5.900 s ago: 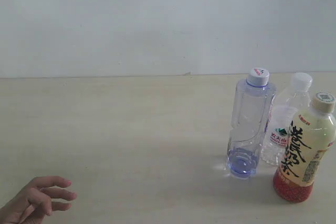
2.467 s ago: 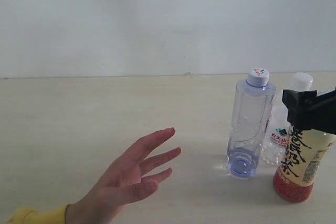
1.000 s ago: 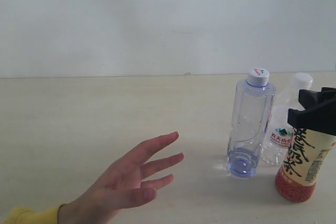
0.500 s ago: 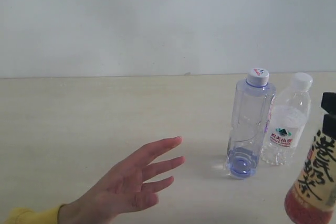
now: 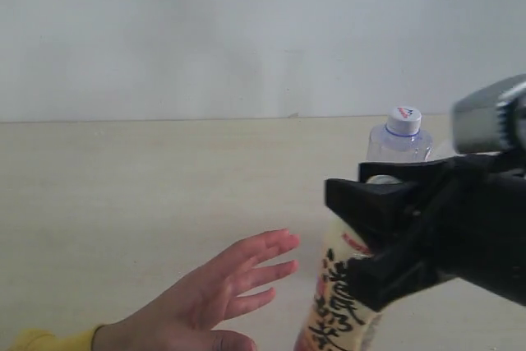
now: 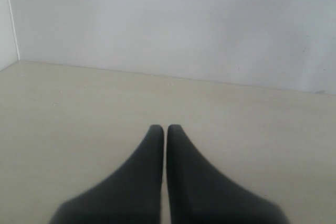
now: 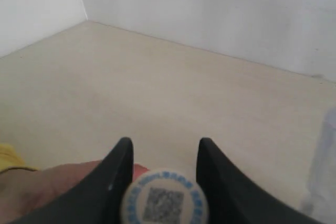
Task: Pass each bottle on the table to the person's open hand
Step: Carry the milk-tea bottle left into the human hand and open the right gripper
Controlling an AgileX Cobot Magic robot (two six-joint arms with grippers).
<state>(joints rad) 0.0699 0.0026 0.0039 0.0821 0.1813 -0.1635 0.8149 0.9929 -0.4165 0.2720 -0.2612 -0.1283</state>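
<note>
Room: your table (image 5: 123,187) is bare across the left and centre of the exterior view, up to its far edge under the white wall (image 5: 246,30). The open hand (image 5: 215,297) sits lower left, fingers spread toward the right, a yellow sleeve (image 5: 33,339) at the wrist.

Tea bottle (image 5: 335,302): lower centre-right, slightly tilted, just beside the hand's fingertips, not touching. Its base runs off the lower edge, so you cannot tell whether it stands on the table.

Right gripper (image 5: 362,240): clamped around the tea bottle's upper part. In the right wrist view (image 7: 165,142) its fingers flank the cap (image 7: 164,203).

Left gripper (image 6: 165,129): fingers pressed together, holding nothing, over bare table.

Tall clear bottle (image 5: 400,137): upright behind the right gripper, upper right; only white cap and shoulders show.

Surfaces: table pale matte wood grain; gripper matte black, angular; tea bottle cream with black characters; cap round, with a printed code square inside a blue ring.
</note>
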